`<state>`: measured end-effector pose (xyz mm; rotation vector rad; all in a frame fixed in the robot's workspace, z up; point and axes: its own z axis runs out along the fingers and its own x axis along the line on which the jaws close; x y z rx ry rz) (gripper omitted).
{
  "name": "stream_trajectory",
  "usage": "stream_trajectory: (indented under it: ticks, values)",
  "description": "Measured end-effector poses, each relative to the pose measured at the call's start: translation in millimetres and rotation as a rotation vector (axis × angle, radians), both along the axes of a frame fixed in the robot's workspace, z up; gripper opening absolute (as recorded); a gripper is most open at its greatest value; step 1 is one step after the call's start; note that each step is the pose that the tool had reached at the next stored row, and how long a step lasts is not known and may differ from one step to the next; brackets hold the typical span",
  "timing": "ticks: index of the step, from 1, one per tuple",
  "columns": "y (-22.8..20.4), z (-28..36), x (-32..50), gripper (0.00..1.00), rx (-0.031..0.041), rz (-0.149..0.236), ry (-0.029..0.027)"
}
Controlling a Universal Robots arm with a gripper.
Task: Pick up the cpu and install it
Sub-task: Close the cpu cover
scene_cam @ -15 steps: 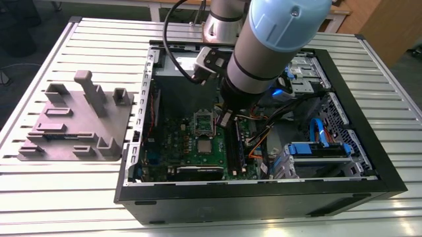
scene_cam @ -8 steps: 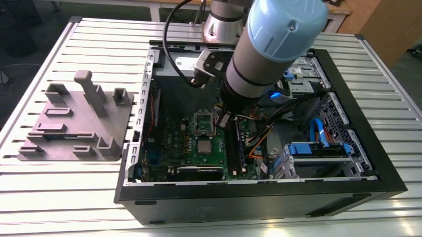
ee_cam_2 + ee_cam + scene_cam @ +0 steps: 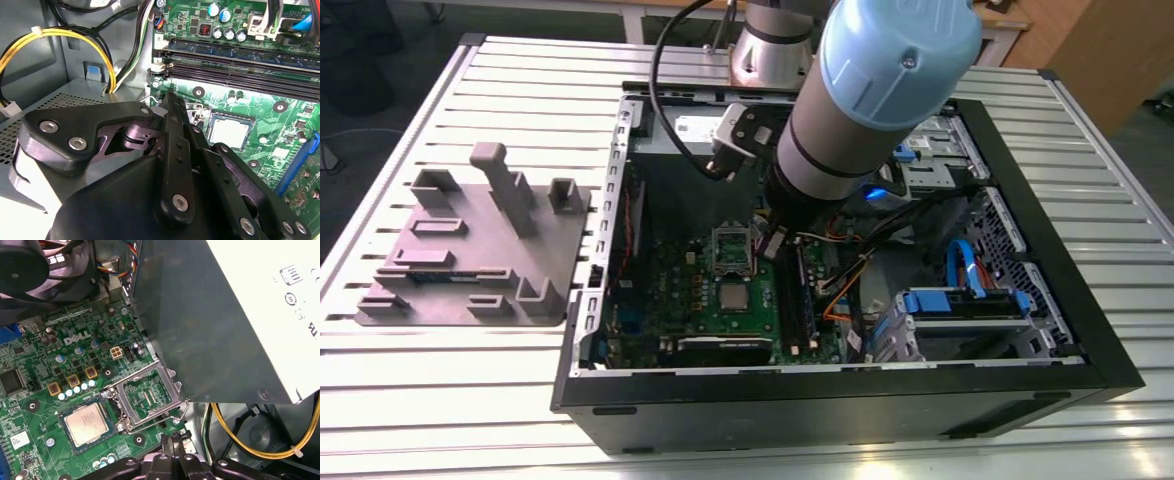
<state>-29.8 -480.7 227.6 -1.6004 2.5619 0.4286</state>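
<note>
cpu (image 3: 86,423) already seated in its socket on the motherboard (image 3: 45,365), retention frame (image 3: 145,397) flipped open. Fingers (image 3: 176,446) clenched together, empty, just beside the socket.

The cpu (image 3: 86,424) is showing a silvery-grey metal top with a dull, brushed sheen, and its top (image 3: 229,131) is also looking pale and softly reflective in the second wrist view. The motherboard (image 3: 60,365) is presenting a glossy green lacquered surface dotted with shiny solder points. The socket frame (image 3: 146,397) is gleaming as bare, polished metal. The gripper (image 3: 172,150) is appearing as matt black metal with bright steel screw heads. The power supply box (image 3: 210,320) is showing smooth grey sheet metal. The fixture tray (image 3: 467,250) is looking like matt grey plastic. The counter (image 3: 440,370) is shining as ribbed, pale aluminium slats.
</note>
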Motion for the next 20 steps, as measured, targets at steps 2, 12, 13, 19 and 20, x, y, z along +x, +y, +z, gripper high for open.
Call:
stream_trajectory:
  ticks: [2,12,13,19,20]
  values:
    - [0.0,0.0,0.0,0.11,0.0000,0.000,0.0000]
    - [0.2,-5.8,0.0,0.11,0.0094,0.000,0.0000]
    - [0.5,-7.2,0.0,0.11,0.0135,0.000,0.0000]
    - [8.3,-14.2,0.0,0.11,0.0361,0.000,0.0000]
    - [10.1,-15.1,0.1,0.11,0.0367,0.000,0.0000]
